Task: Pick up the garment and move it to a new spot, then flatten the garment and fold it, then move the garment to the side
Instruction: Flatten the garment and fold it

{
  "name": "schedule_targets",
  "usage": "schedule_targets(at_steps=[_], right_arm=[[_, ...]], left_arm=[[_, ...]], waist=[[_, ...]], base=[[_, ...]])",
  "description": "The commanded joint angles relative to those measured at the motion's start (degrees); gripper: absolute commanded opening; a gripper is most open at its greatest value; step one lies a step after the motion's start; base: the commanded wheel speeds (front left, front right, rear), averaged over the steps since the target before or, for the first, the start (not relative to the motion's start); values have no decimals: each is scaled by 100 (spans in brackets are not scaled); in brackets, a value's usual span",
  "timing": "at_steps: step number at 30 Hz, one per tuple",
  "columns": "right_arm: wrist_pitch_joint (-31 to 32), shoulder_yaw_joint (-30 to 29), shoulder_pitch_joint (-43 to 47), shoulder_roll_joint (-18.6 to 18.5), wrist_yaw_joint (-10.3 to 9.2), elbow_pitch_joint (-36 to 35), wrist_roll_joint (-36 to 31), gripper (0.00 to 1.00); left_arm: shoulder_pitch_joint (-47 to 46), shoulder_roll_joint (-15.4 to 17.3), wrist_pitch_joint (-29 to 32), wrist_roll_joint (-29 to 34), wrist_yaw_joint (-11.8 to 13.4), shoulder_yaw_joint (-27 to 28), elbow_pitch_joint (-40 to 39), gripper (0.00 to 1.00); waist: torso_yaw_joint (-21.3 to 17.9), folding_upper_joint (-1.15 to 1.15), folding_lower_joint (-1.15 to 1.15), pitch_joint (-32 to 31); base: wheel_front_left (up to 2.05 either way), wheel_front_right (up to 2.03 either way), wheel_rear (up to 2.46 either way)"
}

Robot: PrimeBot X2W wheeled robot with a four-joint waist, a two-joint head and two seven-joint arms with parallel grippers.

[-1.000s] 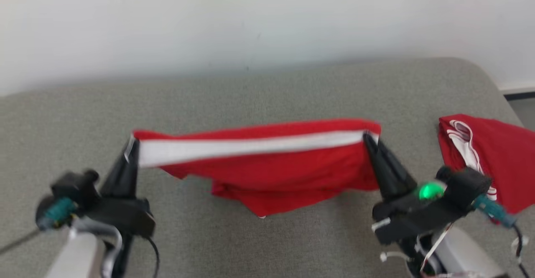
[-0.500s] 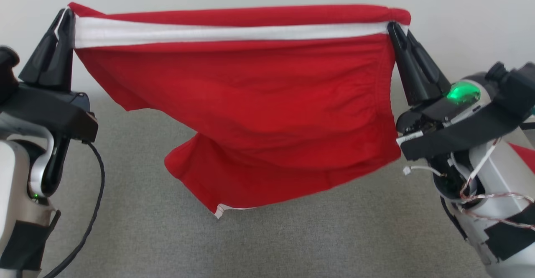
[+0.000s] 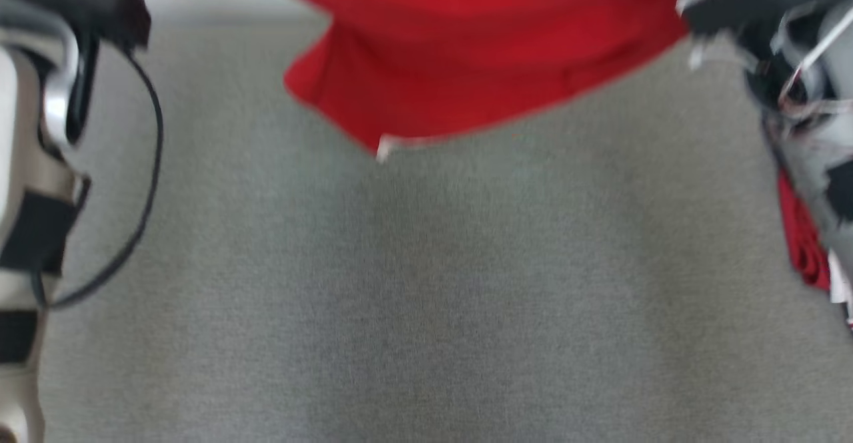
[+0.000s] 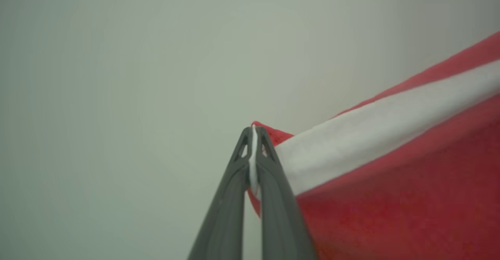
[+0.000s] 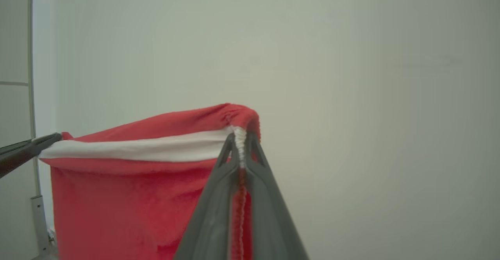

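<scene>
the left gripper (image 4: 254,131) is pinched tight on one end of the white-banded top edge of the garment (image 4: 390,182), and the right gripper (image 5: 239,137) is clamped on the other end, so the red cloth stretches taut between them. the left arm (image 3: 26,183) and right arm (image 3: 810,143) reach up and apart before a pale wall (image 5: 351,56), the garment hanging over the grey cushion (image 3: 426,296). another red cloth (image 3: 803,250) lies on the cushion, partly hidden behind the right arm.

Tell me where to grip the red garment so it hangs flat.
By the two ends of the white band, one from each side, as the left hand and right hand do: the band stretches straight and the garment hangs open below.
</scene>
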Motion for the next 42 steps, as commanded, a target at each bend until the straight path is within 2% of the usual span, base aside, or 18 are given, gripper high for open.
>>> schedule_targets(at_steps=[1,5,6,10,12,14,19,23,27,32,34,42], right_arm=[[-237,14,-551,26,-17,343,-266,0],[-591,-126,-1564,59,-17,1077,-976,0],[-591,-126,-1564,59,-17,1077,-976,0],[-665,-574,-2199,58,-19,1278,-1887,0],[-661,-827,-2099,90,-20,1194,-2183,0],[-654,-775,-1797,119,-20,1070,-2470,0],[-659,-562,-801,92,-18,768,-2475,0],[-658,-280,347,61,-17,590,-2211,0],[-659,-45,1420,49,-17,418,-1886,0],[-658,344,2606,-4,-16,177,-1411,0],[-659,395,3041,20,-17,132,-1213,0],[-659,663,4370,33,-17,153,-713,0]], left_arm=[[-505,-33,-175,206,39,-64,239,0],[-1489,9,-671,644,137,-190,652,0],[-1489,9,-671,644,137,-190,652,0],[-2244,-30,-1121,873,372,-163,760,0],[-2301,-129,-1218,846,411,-145,835,0],[-2099,-203,-1270,802,375,-186,996,0],[-1135,-599,-1318,502,361,-140,1142,0],[127,-953,-1311,371,330,-117,1150,0],[1301,-1300,-1312,149,345,192,1085,0],[2559,-1520,-1313,31,239,739,1096,0],[3069,-1610,-1312,78,116,843,1144,0],[4500,-1753,-1313,233,-181,1486,1121,0]], waist=[[47,-1,-2,1373],[138,-1,-2,1639],[138,-1,-2,1639],[297,-1,-2,1832],[393,-1,-2,1927],[428,-1,-2,1964],[453,-1,-2,1956],[389,-1,-2,1771],[307,-1,-2,1422],[199,-1,-2,830],[150,-1,-2,558],[-2,-1,-2,-414]], base=[[0,0,0],[0,0,0],[0,0,0],[0,0,0],[0,0,0],[0,0,0],[0,0,0],[0,0,0],[0,0,0],[0,0,0],[0,0,0],[0,0,0]])
